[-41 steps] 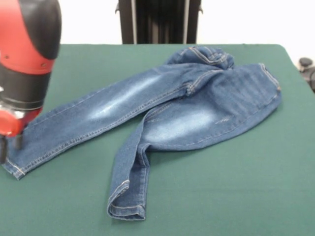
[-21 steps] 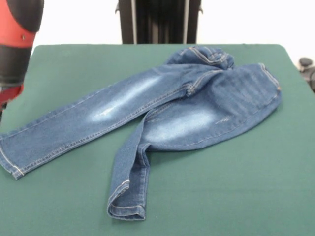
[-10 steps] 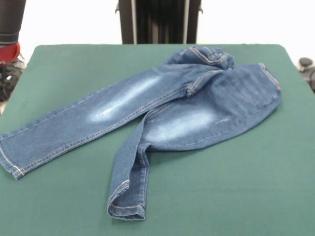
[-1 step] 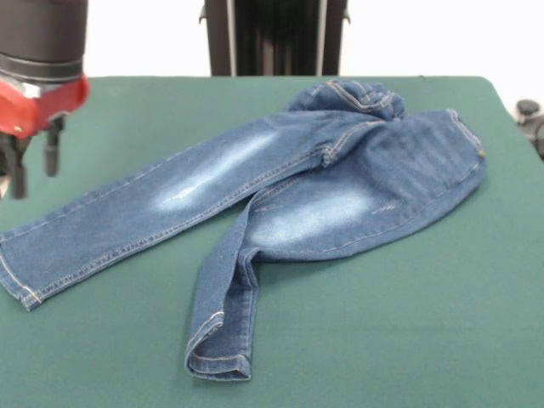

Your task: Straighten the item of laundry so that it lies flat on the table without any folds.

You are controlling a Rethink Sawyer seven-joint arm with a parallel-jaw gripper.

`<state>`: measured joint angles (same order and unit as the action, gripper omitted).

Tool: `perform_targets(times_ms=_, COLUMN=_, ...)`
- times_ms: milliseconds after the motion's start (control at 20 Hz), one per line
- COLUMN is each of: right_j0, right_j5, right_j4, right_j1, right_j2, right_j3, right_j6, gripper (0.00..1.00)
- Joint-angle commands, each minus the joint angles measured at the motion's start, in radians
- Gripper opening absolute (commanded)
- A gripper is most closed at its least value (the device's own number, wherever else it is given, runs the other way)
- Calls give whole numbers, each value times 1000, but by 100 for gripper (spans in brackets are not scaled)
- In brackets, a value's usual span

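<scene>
The item of laundry, a small pair of blue jeans (image 4: 280, 183), lies across the table (image 4: 408, 323). One leg stretches straight out to the left, its hem (image 4: 19, 285) near the table's left edge. The other leg bends toward the front and doubles over near its hem (image 4: 218, 361). The waist end at the right is bunched into a fold (image 4: 361, 95) at its far side. My gripper (image 4: 34, 166) hangs at the upper left, above the table and clear of the straight leg, open with nothing between its two dark fingers (image 4: 53, 151).
A dark object (image 4: 531, 119) sits just off the table's right edge. Bare green felt surrounds the jeans at the front and right.
The gripper rose from the left leg's hem, drew away up and left, then came back in at the upper left. The jeans have not moved.
</scene>
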<state>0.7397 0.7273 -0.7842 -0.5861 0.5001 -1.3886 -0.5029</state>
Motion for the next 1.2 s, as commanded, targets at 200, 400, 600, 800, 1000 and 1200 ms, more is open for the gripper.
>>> perform_targets(times_ms=200, right_j0=-112, right_j5=149, right_j4=56, right_j1=162, right_j2=115, right_j3=-32, right_j6=158, gripper=100)
perform_targets(times_ms=400, right_j0=-147, right_j5=170, right_j4=76, right_j1=174, right_j2=108, right_j3=7, right_j6=122, gripper=100)
perform_targets(times_ms=600, right_j0=-163, right_j5=203, right_j4=95, right_j1=170, right_j2=104, right_j3=36, right_j6=108, gripper=100)
perform_targets(times_ms=800, right_j0=-179, right_j5=247, right_j4=126, right_j1=149, right_j2=100, right_j3=67, right_j6=88, gripper=100)
perform_targets(times_ms=1000, right_j0=-199, right_j5=301, right_j4=160, right_j1=117, right_j2=90, right_j3=101, right_j6=67, gripper=100)
perform_targets(times_ms=1200, right_j0=-217, right_j5=355, right_j4=178, right_j1=101, right_j2=80, right_j3=142, right_j6=65, gripper=100)
